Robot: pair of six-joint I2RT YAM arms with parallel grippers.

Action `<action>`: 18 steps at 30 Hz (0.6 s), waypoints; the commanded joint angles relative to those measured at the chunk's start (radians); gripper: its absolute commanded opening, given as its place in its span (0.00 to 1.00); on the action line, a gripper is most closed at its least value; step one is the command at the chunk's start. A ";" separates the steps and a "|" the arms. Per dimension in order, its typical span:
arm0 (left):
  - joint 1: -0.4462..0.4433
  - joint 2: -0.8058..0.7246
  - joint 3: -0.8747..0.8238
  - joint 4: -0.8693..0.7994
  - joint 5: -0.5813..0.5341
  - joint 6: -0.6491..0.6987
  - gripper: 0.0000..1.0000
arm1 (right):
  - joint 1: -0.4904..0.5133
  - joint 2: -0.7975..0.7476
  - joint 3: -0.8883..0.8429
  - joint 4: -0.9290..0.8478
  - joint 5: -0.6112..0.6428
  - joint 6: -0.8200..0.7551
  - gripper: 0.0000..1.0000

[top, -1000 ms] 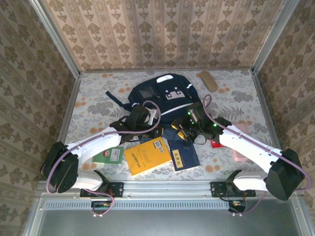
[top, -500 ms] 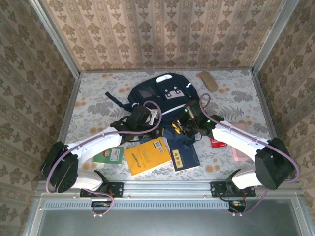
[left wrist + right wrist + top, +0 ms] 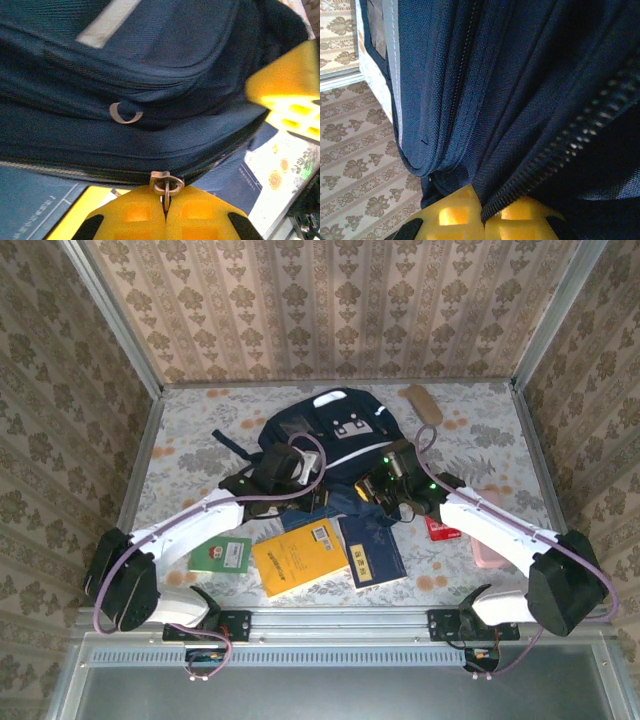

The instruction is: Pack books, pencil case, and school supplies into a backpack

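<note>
While my left gripper (image 3: 165,212) pinches the metal zipper pull (image 3: 165,184), the backpack (image 3: 150,75) bulges right in front of it; behind it, the orange-yellow book (image 3: 295,557) carries a barcode label too small to read. Over to my right gripper (image 3: 482,216): clamped tight on the backpack's zipper edge.

- The white left arm (image 3: 190,525) reaches to the near-left edge of the large dark navy fabric backpack (image 3: 340,425). The yellow-fingered left gripper (image 3: 165,202) is pinched closed on its small metal zipper pull (image 3: 164,183).
- The white right arm (image 3: 495,530) bends toward the backpack's near-right edge. The yellow-fingered right gripper (image 3: 483,214) is clamped on the zipper seam (image 3: 560,150).
</note>
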 commanded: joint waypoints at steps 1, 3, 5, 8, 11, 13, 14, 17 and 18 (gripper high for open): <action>0.064 -0.008 0.026 -0.068 -0.028 0.033 0.00 | -0.052 -0.020 -0.035 -0.084 0.128 -0.037 0.00; 0.086 -0.007 0.029 -0.087 -0.032 0.045 0.00 | -0.064 -0.024 -0.041 -0.083 0.123 -0.040 0.00; 0.110 -0.007 0.029 -0.103 -0.039 0.061 0.00 | -0.074 -0.027 -0.043 -0.080 0.118 -0.042 0.00; 0.163 0.001 0.029 -0.126 -0.041 0.074 0.00 | -0.086 -0.034 -0.043 -0.077 0.113 -0.048 0.00; 0.229 0.018 0.022 -0.132 -0.036 0.066 0.00 | -0.091 -0.035 -0.042 -0.066 0.106 -0.054 0.00; 0.268 0.034 0.021 -0.123 -0.032 0.056 0.00 | -0.093 -0.034 -0.044 -0.061 0.102 -0.056 0.00; 0.293 0.045 0.025 -0.121 -0.031 0.051 0.00 | -0.093 -0.032 -0.044 -0.055 0.100 -0.058 0.00; 0.341 0.082 0.049 -0.121 -0.031 0.043 0.00 | -0.093 -0.034 -0.046 -0.048 0.096 -0.065 0.00; 0.352 0.093 0.057 -0.119 -0.039 0.042 0.00 | -0.093 -0.036 -0.048 -0.047 0.097 -0.069 0.00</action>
